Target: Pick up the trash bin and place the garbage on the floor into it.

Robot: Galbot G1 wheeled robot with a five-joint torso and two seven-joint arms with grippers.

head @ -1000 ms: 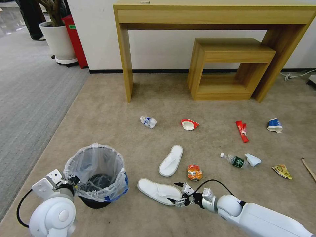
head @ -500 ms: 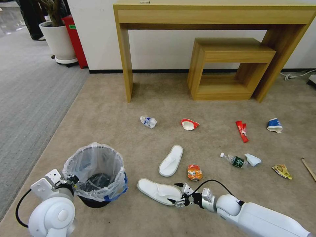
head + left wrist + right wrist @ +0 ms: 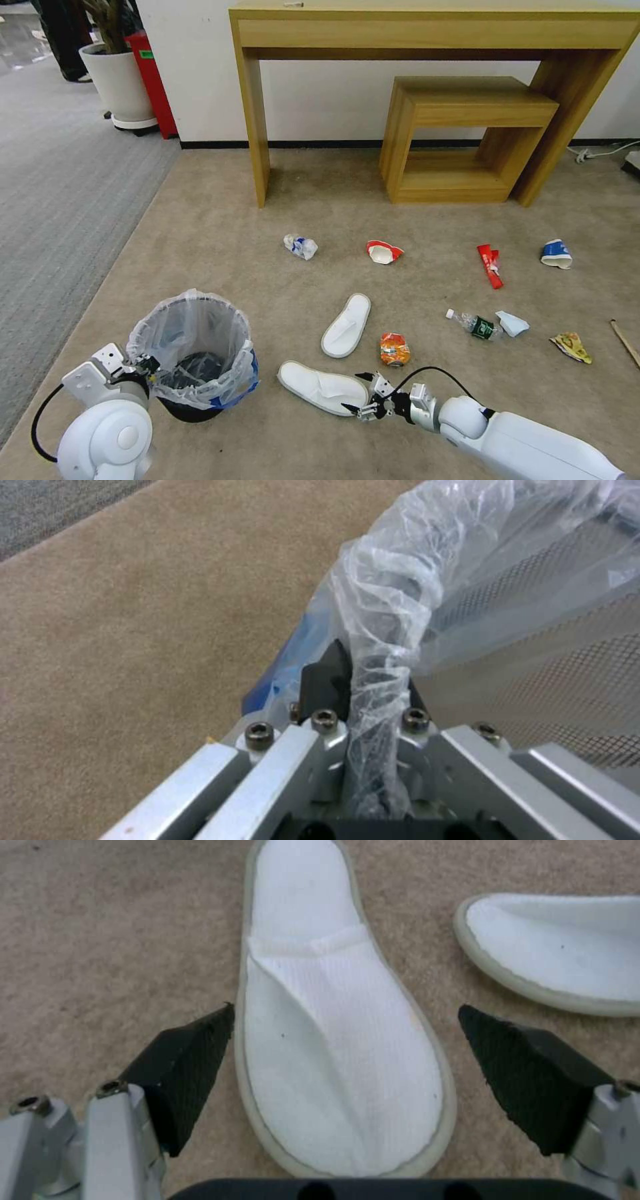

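Observation:
The trash bin [image 3: 193,357], a mesh bin lined with a crinkly white bag, stands on the beige floor [image 3: 220,233] at the near left. My left gripper [image 3: 148,369] is shut on the bin's rim and bag [image 3: 373,690]. My right gripper [image 3: 357,391] is open just above the carpet. Its black fingertips [image 3: 193,1060] straddle the toe end of the nearer white slipper [image 3: 320,387] [image 3: 333,1050]. A second slipper [image 3: 347,325] [image 3: 567,955] lies beside it. Other garbage is scattered on the floor: an orange wrapper [image 3: 395,349], a small bottle [image 3: 475,325], crushed cups [image 3: 384,251] and a red wrapper [image 3: 491,265].
A wooden desk [image 3: 427,27] with a low wooden stool [image 3: 467,133] under it stands against the far wall. A potted plant [image 3: 119,80] and a red bin [image 3: 152,73] are at the far left, beside grey ribbed carpet [image 3: 53,200]. A cable [image 3: 600,153] lies far right.
My right gripper has dropped slightly toward the carpet around the near slipper. The left gripper and bin have stayed nearly still.

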